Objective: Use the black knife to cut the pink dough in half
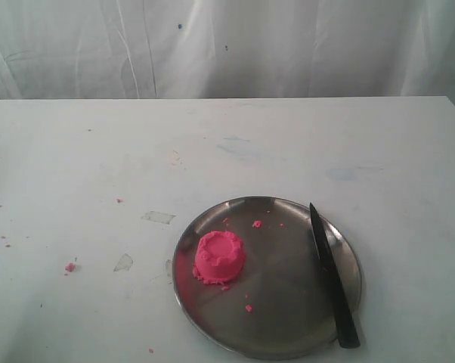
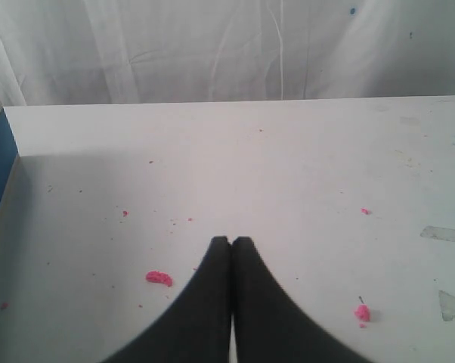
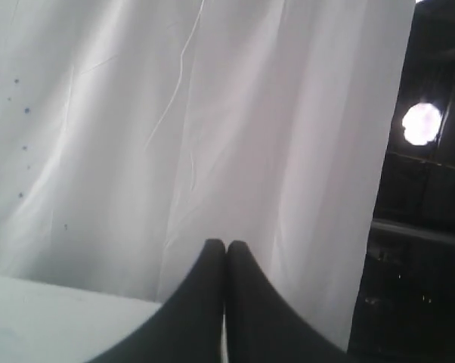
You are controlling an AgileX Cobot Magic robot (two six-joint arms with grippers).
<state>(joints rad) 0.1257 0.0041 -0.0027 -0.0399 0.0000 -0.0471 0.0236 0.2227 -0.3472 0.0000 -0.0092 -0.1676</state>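
Your right gripper has its two black fingers pressed flat together, tips meeting with nothing between them. You are looking past them at a white curtain that hangs in soft folds and fills most of the view. You can pick out a few small dark specks on the cloth along one side. A pale corner of the table shows beside the fingers, under the curtain's hem. At the curtain's far edge you see a dark space, with a round bright light glaring in it and faint horizontal bars below it, too dim to identify.
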